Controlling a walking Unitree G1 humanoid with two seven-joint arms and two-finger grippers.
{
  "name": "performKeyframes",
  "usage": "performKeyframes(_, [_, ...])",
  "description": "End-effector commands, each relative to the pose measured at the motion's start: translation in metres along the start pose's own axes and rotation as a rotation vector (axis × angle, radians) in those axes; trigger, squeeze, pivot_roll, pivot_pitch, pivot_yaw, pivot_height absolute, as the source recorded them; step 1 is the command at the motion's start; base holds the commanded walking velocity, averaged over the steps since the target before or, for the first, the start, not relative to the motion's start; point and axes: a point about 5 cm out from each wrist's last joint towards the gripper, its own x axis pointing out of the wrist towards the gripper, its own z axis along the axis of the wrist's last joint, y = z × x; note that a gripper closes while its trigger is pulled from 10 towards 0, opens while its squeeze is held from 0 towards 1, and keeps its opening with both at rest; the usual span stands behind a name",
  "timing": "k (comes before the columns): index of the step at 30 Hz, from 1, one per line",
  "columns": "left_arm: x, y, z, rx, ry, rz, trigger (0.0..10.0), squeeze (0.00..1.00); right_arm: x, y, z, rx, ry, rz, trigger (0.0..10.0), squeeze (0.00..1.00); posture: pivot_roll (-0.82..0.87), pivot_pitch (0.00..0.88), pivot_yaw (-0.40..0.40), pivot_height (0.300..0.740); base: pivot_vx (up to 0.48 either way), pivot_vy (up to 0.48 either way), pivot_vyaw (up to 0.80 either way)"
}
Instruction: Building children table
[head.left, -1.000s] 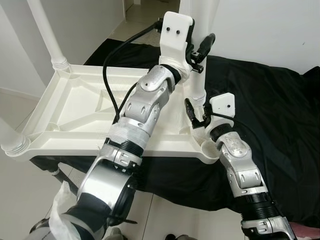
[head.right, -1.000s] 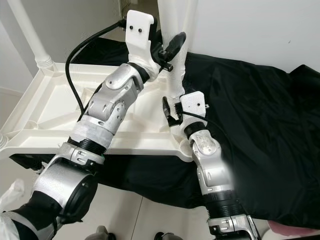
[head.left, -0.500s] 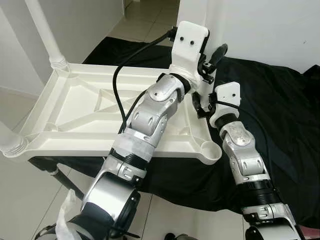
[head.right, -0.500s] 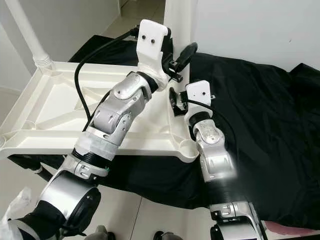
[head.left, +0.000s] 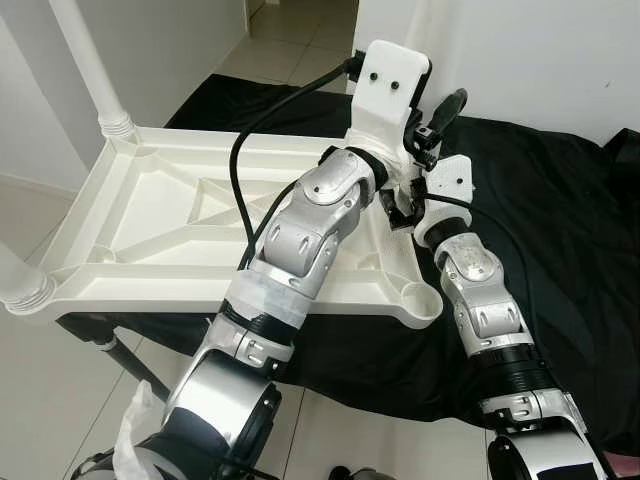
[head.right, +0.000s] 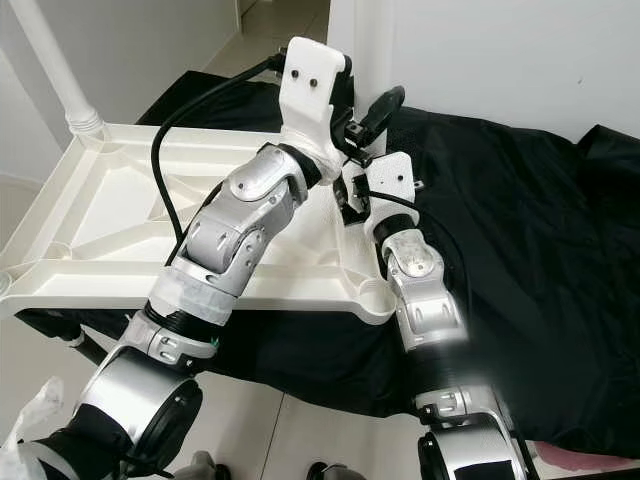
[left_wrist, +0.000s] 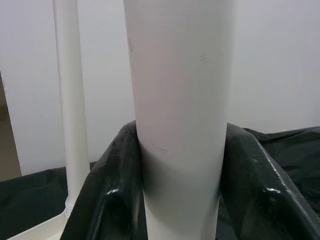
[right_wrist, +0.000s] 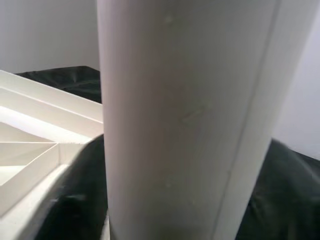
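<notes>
A black cloth (head.left: 560, 200) is lying under the upturned white children table (head.left: 150, 230), whose fitted leg (head.left: 95, 75) is standing at its far-left corner. Both hands are clamping another smooth white leg (left_wrist: 180, 115) above the near-right corner: left hand (head.left: 425, 125) above, right hand (head.left: 400, 205) below.

The upturned tabletop (head.left: 150, 215) is smooth white moulded plastic with a slight sheen. The table leg (left_wrist: 180, 115) is matt white plastic, faintly scuffed. Under them lies a wrinkled black cloth (head.left: 560, 240), slightly satiny. The left gripper's (left_wrist: 180, 200) fingers (left_wrist: 112, 195) are glossy black.
</notes>
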Motion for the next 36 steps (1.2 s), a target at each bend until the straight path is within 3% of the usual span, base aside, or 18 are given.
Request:
performKeyframes(1, [0.001, -0.008, 0.001, -0.007, -0.009, 0.003, 10.0, 0.00, 0.001, 0.001, 0.000, -0.001, -0.005, 0.006, 3.5, 0.00, 0.01, 0.089, -0.043, 0.740, 0.000, 0.000, 0.00])
performKeyframes(3, [0.001, -0.008, 0.001, -0.007, -0.007, 0.003, 10.0, 0.00, 0.001, 0.001, -0.001, 0.000, -0.007, 0.006, 3.5, 0.00, 0.01, 0.089, -0.043, 0.740, 0.000, 0.000, 0.00])
performKeyframes(4, [0.001, -0.009, 0.001, -0.006, -0.006, 0.002, 10.0, 0.00, 0.001, 0.001, -0.001, 0.004, -0.008, 0.005, 1.4, 0.00, 0.01, 0.089, -0.043, 0.740, 0.000, 0.000, 0.00])
performKeyframes(5, [0.001, -0.009, 0.002, -0.007, -0.006, 0.000, 10.0, 0.00, 0.002, 0.001, -0.001, 0.008, -0.007, 0.003, 0.0, 0.00, 0.01, 0.089, -0.043, 0.740, 0.000, 0.000, 0.00])
performKeyframes(17, [0.002, -0.014, 0.004, 0.000, -0.014, -0.018, 10.0, 0.00, 0.002, -0.003, -0.007, 0.050, 0.033, -0.052, 0.0, 0.00, 0.00, 0.086, -0.042, 0.740, 0.000, 0.000, 0.00])
performKeyframes(18, [0.001, -0.014, 0.004, -0.009, -0.015, -0.023, 10.0, 0.00, 0.002, -0.004, -0.007, 0.059, 0.040, -0.065, 4.0, 0.00, 0.00, 0.088, -0.042, 0.740, 0.000, 0.000, 0.00])
performKeyframes(19, [0.000, -0.015, 0.004, -0.033, -0.020, -0.038, 10.0, 1.00, 0.002, -0.004, -0.008, 0.078, 0.048, -0.076, 10.0, 0.00, 0.00, 0.089, -0.043, 0.740, 0.000, 0.000, 0.00])
performKeyframes(22, [-0.001, -0.017, 0.005, -0.057, -0.029, -0.056, 10.0, 1.00, 0.002, -0.003, -0.009, 0.112, 0.059, -0.090, 10.0, 0.00, 0.00, 0.092, -0.045, 0.740, 0.000, 0.000, 0.00])
performKeyframes(27, [-0.002, -0.018, 0.005, -0.028, -0.029, -0.059, 10.0, 1.00, 0.002, -0.004, -0.010, 0.140, 0.072, -0.111, 10.0, 0.00, 0.01, 0.094, -0.047, 0.740, 0.000, 0.000, 0.00])
performKeyframes(28, [-0.002, -0.019, 0.006, -0.021, -0.033, -0.062, 10.0, 0.00, 0.002, -0.004, -0.011, 0.145, 0.077, -0.121, 10.0, 0.00, 0.01, 0.095, -0.047, 0.740, 0.000, 0.000, 0.00])
performKeyframes(36, [-0.009, -0.017, 0.007, -0.028, -0.042, -0.075, 10.0, 0.00, -0.002, -0.010, -0.013, 0.165, 0.078, -0.173, 10.0, 0.00, 0.00, 0.101, -0.046, 0.740, 0.000, 0.000, 0.00])
